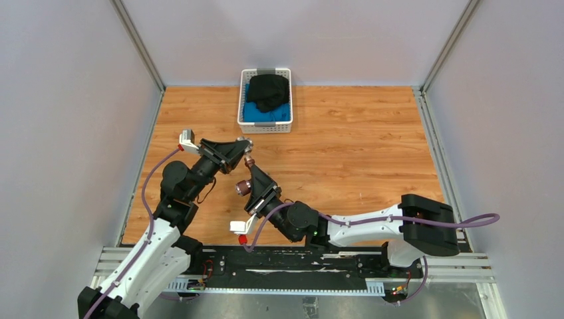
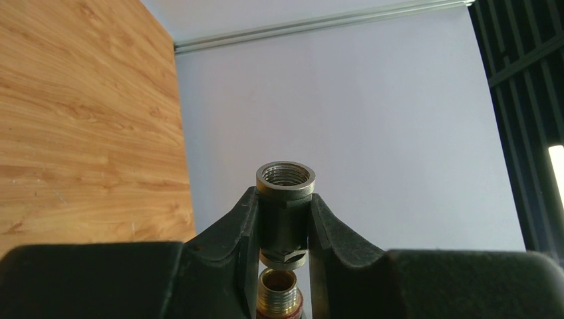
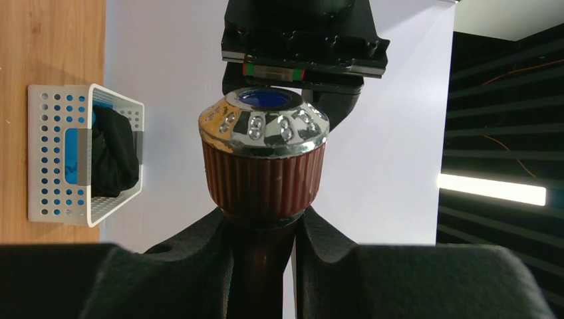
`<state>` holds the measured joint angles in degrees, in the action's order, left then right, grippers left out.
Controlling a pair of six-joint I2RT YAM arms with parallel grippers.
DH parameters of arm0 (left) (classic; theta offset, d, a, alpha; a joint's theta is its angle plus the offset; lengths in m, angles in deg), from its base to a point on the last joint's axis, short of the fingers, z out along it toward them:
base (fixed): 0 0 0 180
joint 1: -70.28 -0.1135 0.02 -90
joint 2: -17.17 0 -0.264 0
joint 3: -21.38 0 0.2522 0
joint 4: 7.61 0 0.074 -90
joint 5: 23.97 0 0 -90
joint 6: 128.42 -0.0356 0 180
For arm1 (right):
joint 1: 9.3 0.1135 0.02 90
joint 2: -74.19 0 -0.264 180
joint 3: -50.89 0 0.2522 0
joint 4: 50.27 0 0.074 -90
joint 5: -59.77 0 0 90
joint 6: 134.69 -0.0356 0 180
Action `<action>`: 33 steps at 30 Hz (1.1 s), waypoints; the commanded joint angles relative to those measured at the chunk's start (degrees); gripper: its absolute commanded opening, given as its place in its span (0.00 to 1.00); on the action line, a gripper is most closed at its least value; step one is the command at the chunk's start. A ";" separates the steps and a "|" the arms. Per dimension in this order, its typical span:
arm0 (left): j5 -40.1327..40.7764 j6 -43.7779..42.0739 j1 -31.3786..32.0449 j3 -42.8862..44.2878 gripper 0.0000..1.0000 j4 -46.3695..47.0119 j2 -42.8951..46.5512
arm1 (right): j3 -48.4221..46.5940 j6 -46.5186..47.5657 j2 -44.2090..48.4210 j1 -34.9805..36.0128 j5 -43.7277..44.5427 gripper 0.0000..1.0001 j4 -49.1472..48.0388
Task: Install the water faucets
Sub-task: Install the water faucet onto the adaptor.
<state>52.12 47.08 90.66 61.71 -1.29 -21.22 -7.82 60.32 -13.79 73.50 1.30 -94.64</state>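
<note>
My left claw (image 2: 283, 203) is closed on a short grey fitting (image 2: 285, 183). It grips the fitting by its sides, and the open threaded mouth stands clear beyond the fingertips. My right claw (image 3: 264, 219) is clamped on the dark reddish-brown faucet (image 3: 264, 179), pinching its body just under the round knob (image 3: 265, 129). The knob has a silvery cap with a blue mark in the middle.

From above, both claws meet over the surface (image 1: 359, 146), left of centre and about midway between the near and far sides. The left claw comes in from the left and the right claw from the near right. The faucet is held up off the wood between them, knob towards the near left.

In the left wrist view, the faucet's brassy threaded end (image 2: 279, 292) sits just below the hex end of the fitting, roughly in line with it. I cannot tell whether the two touch.

At the far edge, left of centre, stands a white basket (image 1: 265, 127). It holds a dark cloth (image 1: 269, 90) lying over something blue.
</note>
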 commanded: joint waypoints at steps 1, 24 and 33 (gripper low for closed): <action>-0.47 -1.04 -0.17 1.47 0.00 0.21 0.73 | -2.82 -1.68 0.90 -1.11 0.44 0.00 1.77; -0.41 -2.03 -0.17 3.17 0.00 -0.73 0.66 | -3.43 -3.60 -0.15 -2.47 1.41 0.00 3.68; -2.79 -4.35 -0.16 4.76 0.00 -1.79 -0.48 | -4.19 -3.45 0.13 -2.48 2.33 0.00 4.93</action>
<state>51.27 44.65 90.66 63.99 -3.78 -21.44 -11.03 58.09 -13.92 72.00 2.46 -91.36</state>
